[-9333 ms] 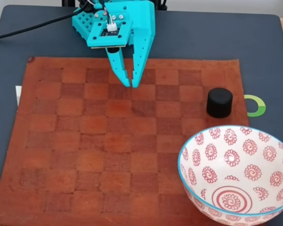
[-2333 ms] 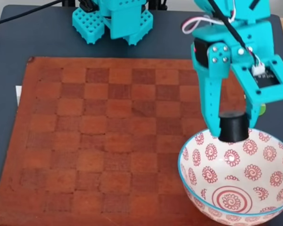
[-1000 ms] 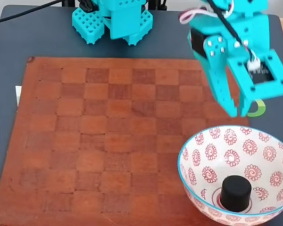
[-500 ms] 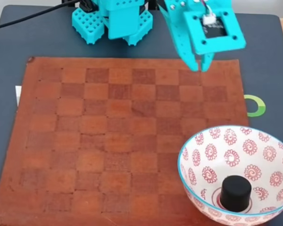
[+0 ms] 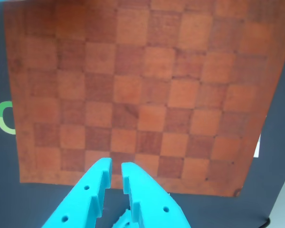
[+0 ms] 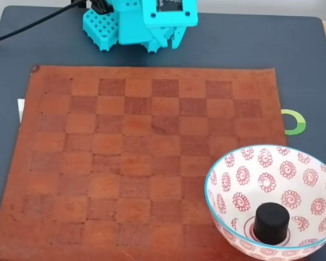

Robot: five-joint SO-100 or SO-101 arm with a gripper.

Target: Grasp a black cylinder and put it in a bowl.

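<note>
The small matte black cylinder point(image 6: 271, 222) is sitting upright at the bottom of the large white ceramic bowl point(image 6: 226, 165) with red spiral flowers and a light blue rim, on the red rings there. The bowl is resting at the near right corner of the brown leather chessboard mat point(image 6: 125, 163) in the fixed view. The turquoise 2-finger gripper point(image 5: 116, 171) is hanging over the mat's edge in the wrist view, its fingers nearly together with a narrow gap, gripping nothing. A green ring mark point(image 6: 296, 122) is lying beside the mat.

Fixed view: high front, facing arm base. Wrist view: close, downward. Shared: chessboard mat point(image 6: 125, 157).
</note>
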